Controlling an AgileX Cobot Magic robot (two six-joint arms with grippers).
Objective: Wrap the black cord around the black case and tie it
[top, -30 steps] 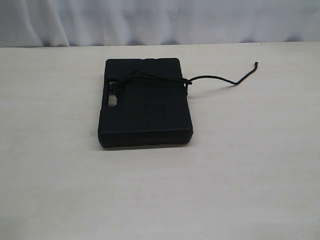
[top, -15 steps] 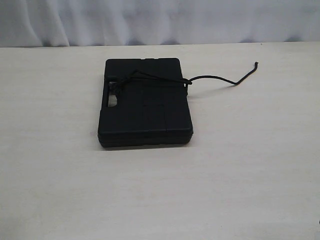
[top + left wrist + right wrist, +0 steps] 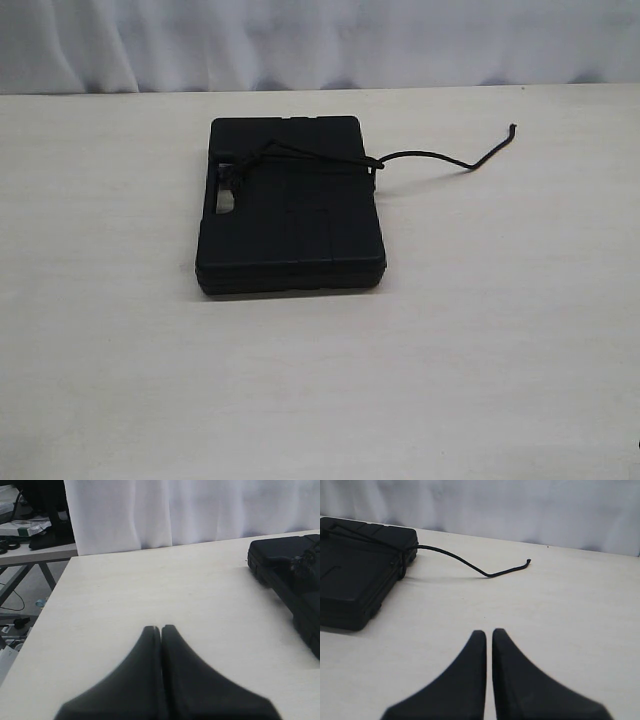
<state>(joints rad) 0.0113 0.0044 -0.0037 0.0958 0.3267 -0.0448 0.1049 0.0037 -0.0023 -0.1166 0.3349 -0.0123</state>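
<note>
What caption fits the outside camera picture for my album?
Black case lying flat on a pale table, black cord wrapped across it, one loose end trailing onto the table.

Closed hand (image 3: pixel 160 629) apart from black case (image 3: pixel 282 555), seemingly tied.

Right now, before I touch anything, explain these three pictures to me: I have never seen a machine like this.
This is a robot with two arms, each ending in a two-fingered hand. The wide picture comes from a camera off the arms, looking over a pale table. On it lies a flat black case. A black cord runs across the top of the case and is bunched in what looks like a knot near the handle cut-out. Its loose end trails onto the table. The other two pictures come from cameras on the wrists. The dark wedges close to each lens are the left hand and the right hand. Both are shut, hold nothing and touch neither case nor cord.
</note>
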